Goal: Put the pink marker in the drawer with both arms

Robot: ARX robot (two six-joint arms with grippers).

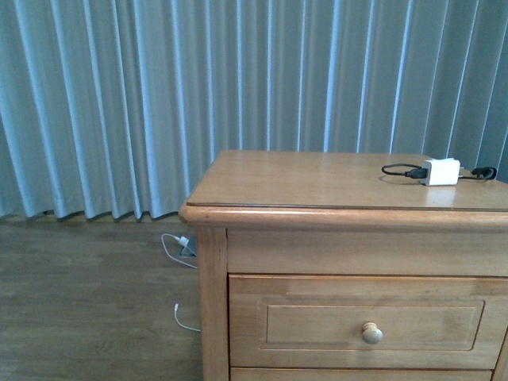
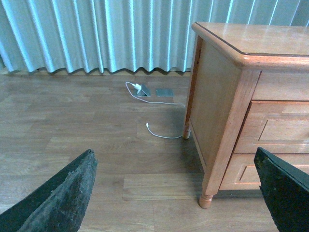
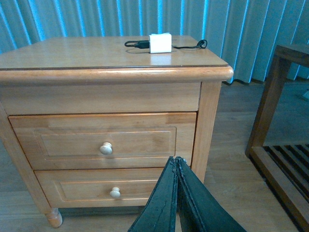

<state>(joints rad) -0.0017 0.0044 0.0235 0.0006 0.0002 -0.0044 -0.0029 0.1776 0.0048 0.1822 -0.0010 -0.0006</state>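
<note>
Though shut tight, honey-wood drawer (image 1: 361,322) — recessed panel, round knob (image 1: 371,333)

Pale blue pleated curtains (image 1: 159,95) behind wood-plank floor (image 2: 72,130), wooden nightstand (image 1: 317,186).

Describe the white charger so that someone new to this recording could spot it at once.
Find the honey-coloured wooden nightstand standing before the pale blue curtain. On its top, toward the front right, sits a small white charger block. A black cable plugged into it sets it apart; nothing else lies on that top.
</note>
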